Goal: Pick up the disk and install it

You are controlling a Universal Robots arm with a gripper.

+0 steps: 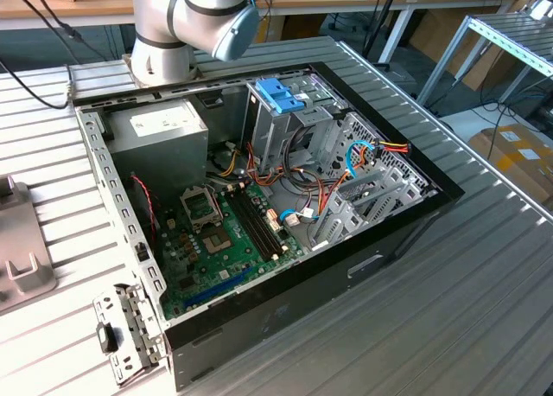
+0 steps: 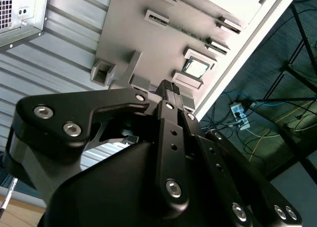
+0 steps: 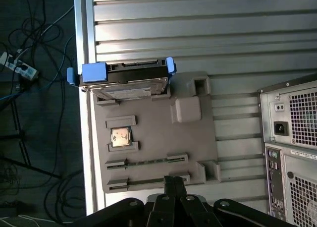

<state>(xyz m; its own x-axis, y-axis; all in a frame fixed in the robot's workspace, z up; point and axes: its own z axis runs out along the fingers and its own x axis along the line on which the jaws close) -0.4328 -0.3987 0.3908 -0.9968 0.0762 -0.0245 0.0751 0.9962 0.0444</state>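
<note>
**Gripper (image 3: 174, 180) over the parts tray, jaws closed together with nothing between them; disk parked on the tray.**

In the exterior view, working from its left, you see a corner of the grey parts tray (image 1: 17, 262) on the slatted table (image 1: 484, 309). Next comes the open computer case (image 1: 346, 271), holding the power supply (image 1: 160, 124), the motherboard (image 1: 229, 236) and the blue bracket (image 1: 281, 93) on the drive cage. The arm (image 1: 190, 20) rises behind the case. In the first wrist view, the disk (image 3: 126, 85) rests in its blue rails at the tray end farthest from the gripper, close to the table edge. A processor chip (image 3: 120, 137) sits in a tray pocket between disk and gripper. The case's rear panel (image 3: 292, 138) stands just beside the tray, apart from the disk.
</note>
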